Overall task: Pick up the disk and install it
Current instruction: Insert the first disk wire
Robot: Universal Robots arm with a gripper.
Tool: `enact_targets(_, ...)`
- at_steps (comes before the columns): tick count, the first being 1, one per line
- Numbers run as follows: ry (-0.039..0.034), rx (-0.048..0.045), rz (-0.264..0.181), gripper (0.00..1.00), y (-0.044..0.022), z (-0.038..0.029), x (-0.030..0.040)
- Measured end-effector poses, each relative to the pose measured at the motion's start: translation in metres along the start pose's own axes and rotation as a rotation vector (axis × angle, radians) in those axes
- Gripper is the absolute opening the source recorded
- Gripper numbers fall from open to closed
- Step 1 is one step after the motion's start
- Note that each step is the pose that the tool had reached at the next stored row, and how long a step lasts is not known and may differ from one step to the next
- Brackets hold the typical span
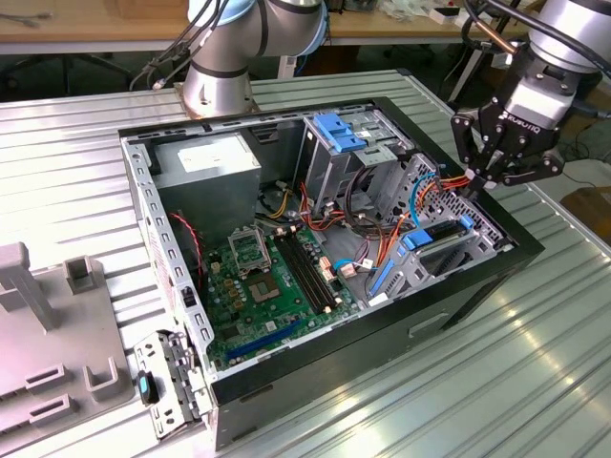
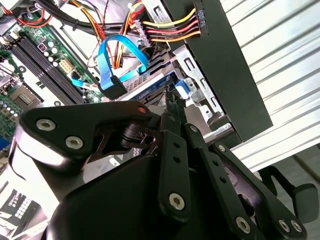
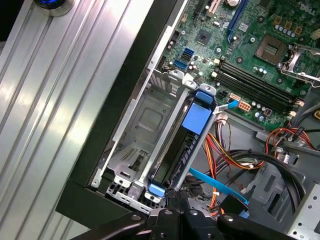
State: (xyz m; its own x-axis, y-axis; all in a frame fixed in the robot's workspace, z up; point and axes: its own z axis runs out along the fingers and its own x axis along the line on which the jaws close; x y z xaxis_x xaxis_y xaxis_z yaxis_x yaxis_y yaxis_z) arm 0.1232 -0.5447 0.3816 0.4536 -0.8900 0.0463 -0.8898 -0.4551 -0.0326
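The disk (image 1: 441, 246) sits edge-up in the metal drive cage at the case's corner on the exterior view's right, its light-blue rail bracket showing at both ends. In the first wrist view the disk (image 3: 182, 152) is a dark slab between the cage rails, under a blue latch (image 3: 199, 116). My gripper (image 1: 482, 179) hangs just above the cage's far end, fingers shut together with nothing between them. Its tips (image 3: 175, 196) stand right at the disk's blue end tab; whether they touch it, I cannot tell. The second wrist view shows the gripper (image 2: 170, 99) over the disk's edge (image 2: 147, 89).
The open black computer case (image 1: 363, 329) lies on a ribbed metal table. Inside are the motherboard (image 1: 263, 281), a grey power-supply box (image 1: 205, 167), a second cage with a blue latch (image 1: 336, 132), and loose blue, red and orange cables (image 1: 420, 191). A grey fixture (image 1: 48, 334) stands at the exterior view's left.
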Motion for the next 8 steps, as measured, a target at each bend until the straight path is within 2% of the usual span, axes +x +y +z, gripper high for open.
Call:
enact_targets(4, -0.0003, 0.0005, -0.010, 0.11, -0.0004, 0.0000, 0.0002)
enact_targets(8, -0.0022, 0.0031, -0.068, 0.11, -0.0012, 0.0000, 0.0006)
